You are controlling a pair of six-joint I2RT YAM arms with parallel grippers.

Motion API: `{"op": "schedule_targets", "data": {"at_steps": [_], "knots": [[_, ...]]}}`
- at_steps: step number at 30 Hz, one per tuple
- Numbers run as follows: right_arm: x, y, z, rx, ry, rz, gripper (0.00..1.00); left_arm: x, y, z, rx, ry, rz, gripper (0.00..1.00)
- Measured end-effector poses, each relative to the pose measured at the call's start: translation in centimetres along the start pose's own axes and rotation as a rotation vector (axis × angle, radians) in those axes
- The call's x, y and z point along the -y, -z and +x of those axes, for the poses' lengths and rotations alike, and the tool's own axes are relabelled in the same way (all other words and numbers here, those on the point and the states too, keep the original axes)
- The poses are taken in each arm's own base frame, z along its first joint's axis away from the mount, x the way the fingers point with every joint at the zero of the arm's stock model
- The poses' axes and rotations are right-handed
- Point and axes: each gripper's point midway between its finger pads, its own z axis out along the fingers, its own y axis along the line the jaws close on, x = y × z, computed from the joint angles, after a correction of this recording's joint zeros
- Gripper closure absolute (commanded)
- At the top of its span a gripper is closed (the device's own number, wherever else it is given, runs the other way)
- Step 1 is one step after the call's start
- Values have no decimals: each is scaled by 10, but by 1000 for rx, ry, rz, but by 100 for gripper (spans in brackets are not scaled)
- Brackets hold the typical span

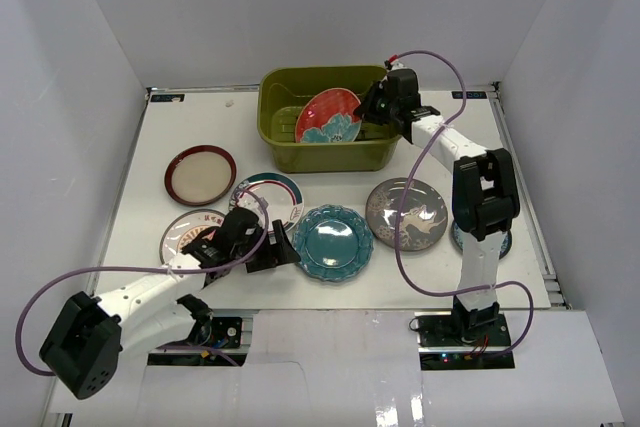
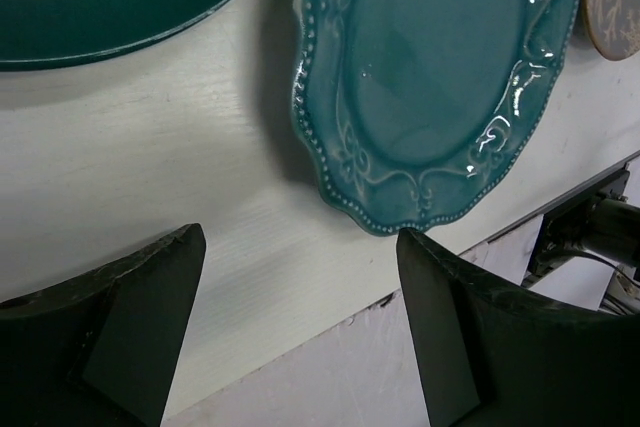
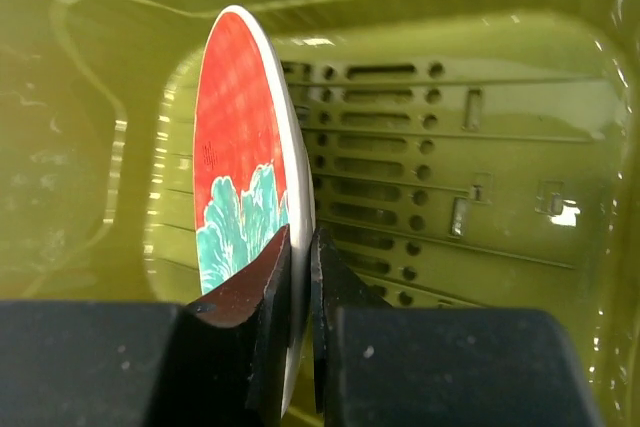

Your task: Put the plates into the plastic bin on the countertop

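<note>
**Red-and-teal plate (image 3: pixel 240 137) on edge inside the plastic bin (image 1: pixel 300 73), my right tool (image 3: pixel 302 247) clamped on its rim.**
The plate stands tilted above the slotted bottom; whether its low edge touches yet, I cannot tell. I judge it best to bring that edge down and lean the plate flat before parting the fingers, so it does not drop against the wall. My left tool (image 2: pixel 300 237), fingers apart, hovers by the scalloped teal plate (image 2: pixel 430 77) on the desk (image 1: pixel 200 122); I'd keep it away from the bin meanwhile.
</note>
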Motion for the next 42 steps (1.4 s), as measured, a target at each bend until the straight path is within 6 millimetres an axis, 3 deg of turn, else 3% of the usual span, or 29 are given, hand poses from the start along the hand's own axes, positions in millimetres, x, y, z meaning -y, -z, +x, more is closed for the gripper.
{"op": "schedule_targets", "data": {"at_steps": [3, 4, 5, 7, 8, 13, 17, 21, 26, 31, 35, 36, 42], "knots": [[13, -9, 12, -25, 1, 31, 92, -3, -7, 0, -8, 8, -17, 15], [15, -12, 16, -36, -2, 32, 87, -4, -10, 0, -9, 10, -23, 16], [17, -14, 18, -37, -7, 33, 72, -6, -12, 0, -11, 11, -32, 16], [18, -16, 16, -29, -6, 34, 56, -7, -16, -1, -9, 15, -38, 18], [17, -16, 14, -24, 1, 31, 42, -7, -18, -3, -2, 15, -38, 19], [15, -15, 1, 7, 54, 45, 12, -3, -27, -10, 22, 26, -30, 26], [8, -13, -11, 36, 96, 33, 2, -1, -34, -16, 45, 35, -24, 29], [-8, -3, -18, 47, 125, -4, 3, 3, -41, -21, 67, 44, -12, 34], [-40, 43, -22, 67, 143, -103, 3, 6, -48, -25, 89, 62, 5, 46], [-70, 112, -10, 105, 141, -229, 2, 3, -54, -24, 108, 84, 13, 65], [-80, 164, 17, 119, 131, -310, 2, 3, -55, -24, 131, 115, 31, 88], [-81, 176, 25, 124, 130, -326, 2, 4, -55, -25, 139, 125, 42, 100], [-60, 223, 93, 78, 82, -354, 1, 3, -49, -17, 154, 153, 74, 100]]}}
